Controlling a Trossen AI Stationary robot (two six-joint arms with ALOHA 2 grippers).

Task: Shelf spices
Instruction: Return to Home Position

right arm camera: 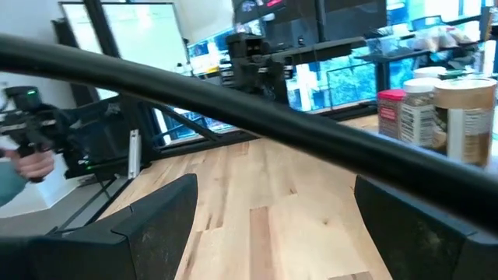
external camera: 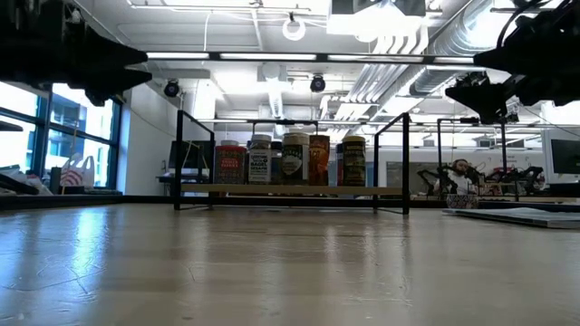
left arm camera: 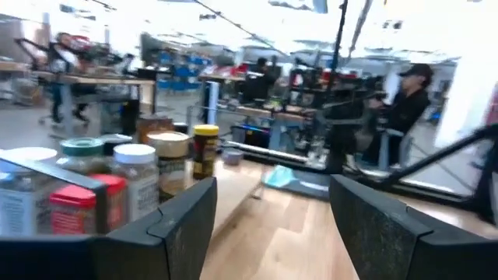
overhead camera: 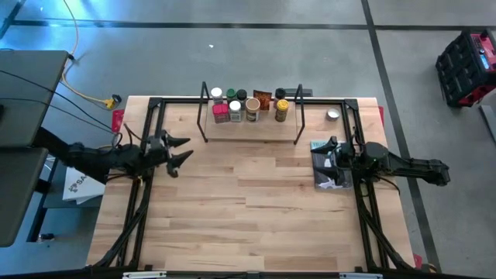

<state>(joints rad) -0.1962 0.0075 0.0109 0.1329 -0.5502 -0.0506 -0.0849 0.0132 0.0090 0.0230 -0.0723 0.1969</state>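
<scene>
The spices (overhead camera: 248, 105) stand in a tight cluster on the shelf's light board (overhead camera: 232, 124), near the table's far edge. Among them are white-, green-, dark- and tan-lidded jars, a red-capped jar, a brown packet and a yellow-lidded jar (overhead camera: 282, 109). In the low view they stand in a row (external camera: 290, 158) between the black wire uprights (external camera: 405, 163). My left gripper (overhead camera: 187, 150) hovers open above the table's left side, left of the shelf; its wrist view shows the jars (left arm camera: 136, 183) ahead. My right gripper (overhead camera: 329, 155) hangs open over the table's right side.
A flat book (overhead camera: 332, 174) lies under my right gripper near the table's right edge. A small silver tin (overhead camera: 332, 115) sits right of the shelf. The black frame rails (overhead camera: 360, 201) run along both sides. Bare wood (overhead camera: 248, 201) fills the middle and near side. People show beyond the table.
</scene>
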